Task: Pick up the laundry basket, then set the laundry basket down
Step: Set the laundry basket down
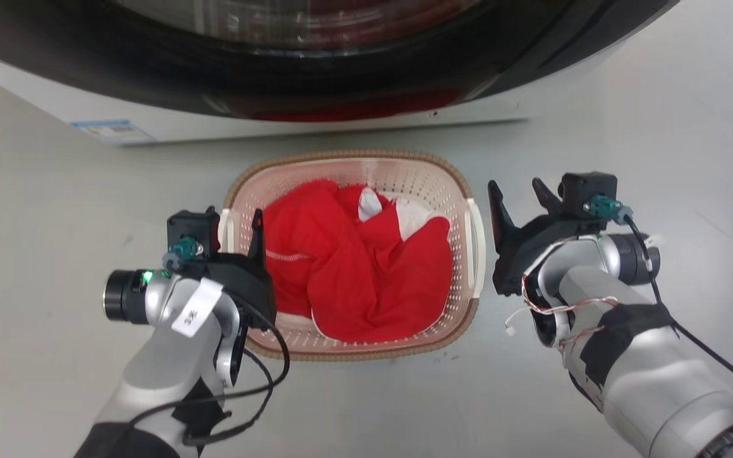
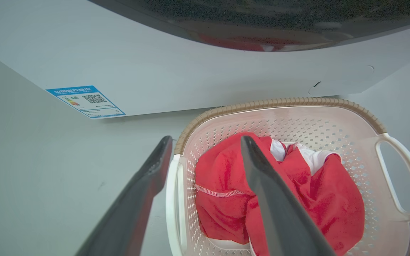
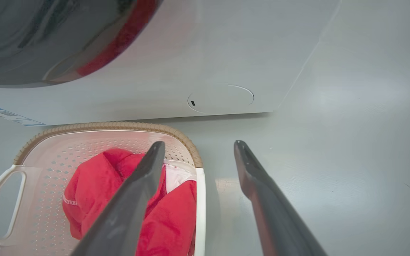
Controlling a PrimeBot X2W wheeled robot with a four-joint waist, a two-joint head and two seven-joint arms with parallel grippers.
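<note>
The laundry basket sits on the grey floor in front of a washer, cream with a brown rim, holding a red and white garment. My left gripper is open at the basket's left side. In the left wrist view its fingers straddle the white left handle, one outside, one over the red cloth. My right gripper is open just beside the right handle. In the right wrist view that handle's white edge lies between its fingers. Neither gripper is closed on the basket.
The washer, with its dark round door, stands right behind the basket, a blue label on its lower front. Bare grey floor lies left, right and in front of the basket. Loose cables hang from both forearms.
</note>
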